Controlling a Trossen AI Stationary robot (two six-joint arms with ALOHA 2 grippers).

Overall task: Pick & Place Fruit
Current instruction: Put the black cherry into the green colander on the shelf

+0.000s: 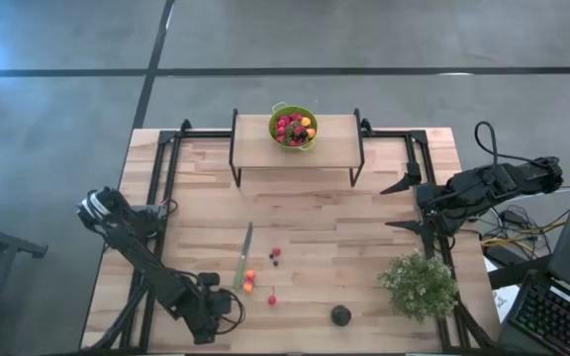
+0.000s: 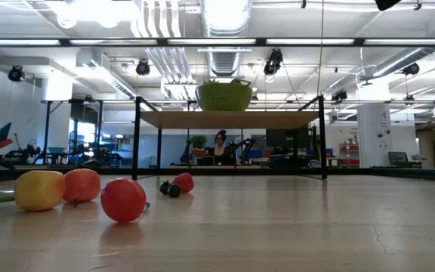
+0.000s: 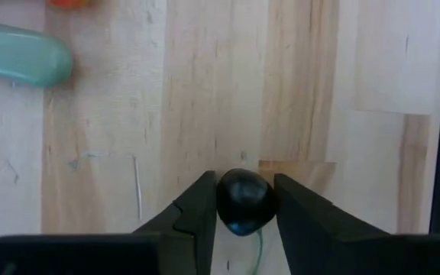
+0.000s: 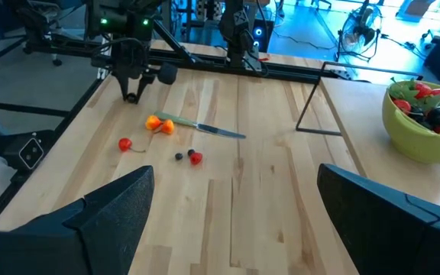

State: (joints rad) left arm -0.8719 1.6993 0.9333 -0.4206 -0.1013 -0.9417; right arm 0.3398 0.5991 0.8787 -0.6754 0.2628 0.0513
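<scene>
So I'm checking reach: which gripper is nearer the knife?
Left. The left gripper sits just beside the knife's handle end; the right gripper waits across the table.

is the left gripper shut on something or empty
Shut on a small dark fruit: the left gripper's fingers press it from both sides.

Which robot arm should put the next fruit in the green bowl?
Left. The left gripper pinches a dark berry, right beside the loose fruit. The right gripper waits open, far off to the side.

Shelf [image 1: 295, 148] and plant [image 1: 420, 285] flank bare mid-table.
</scene>
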